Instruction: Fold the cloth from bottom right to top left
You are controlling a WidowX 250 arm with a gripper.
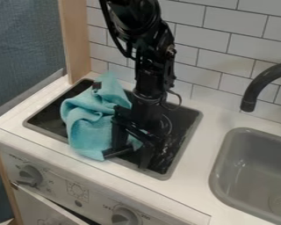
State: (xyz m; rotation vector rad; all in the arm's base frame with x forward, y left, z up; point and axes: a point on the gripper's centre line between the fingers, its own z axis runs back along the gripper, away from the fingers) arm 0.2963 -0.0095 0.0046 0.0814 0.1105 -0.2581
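Observation:
The black gripper (130,154) hangs low over the dark stovetop, at the right side of the teal cloth (87,125). Its fingers stand apart, one against the cloth's right part and the other farther right above the dark surface. A small piece of teal shows between them. The cloth lies crumpled and creased on the left half of the stovetop, with its upper end near the back edge and its lower end over the front rim. The gripper and arm hide part of its right side.
The dark stovetop (181,125) has a raised grey rim. At the right are a grey sink (248,154) and a black faucet (263,83). A tiled wall (225,39) stands behind, a wooden post (77,41) at the back left, and control knobs (30,175) along the front.

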